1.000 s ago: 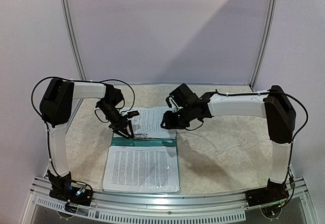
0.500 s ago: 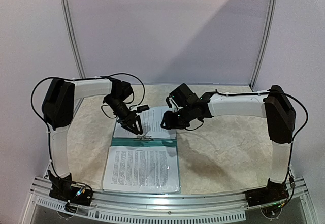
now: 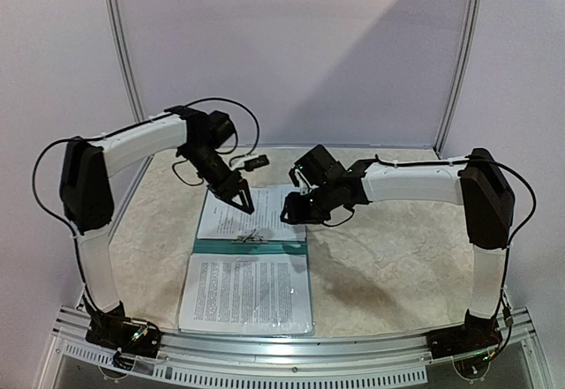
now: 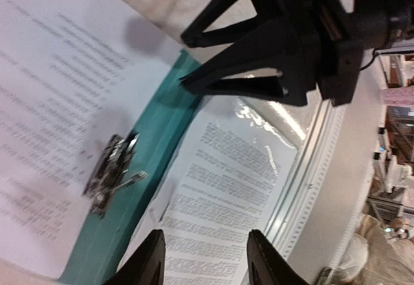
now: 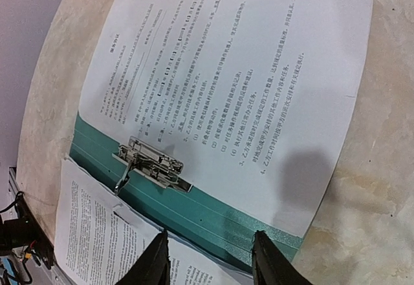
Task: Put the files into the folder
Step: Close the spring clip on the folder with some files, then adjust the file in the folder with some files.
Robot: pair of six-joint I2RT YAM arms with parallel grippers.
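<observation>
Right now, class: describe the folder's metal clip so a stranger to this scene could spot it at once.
On the marbled table lies the open folder, a teal band crossing it between printed files. The clip sits where band meets far sheet: the only shiny silver metal there.

The sheets are covered in dense black print, seemingly Chinese characters. Only some of it is sharp enough to read.

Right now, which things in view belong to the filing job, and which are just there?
Belong to the job:
folder
clip
sheets
left gripper, open
right gripper, open

Just there:
table
front rail
frame poles
</observation>
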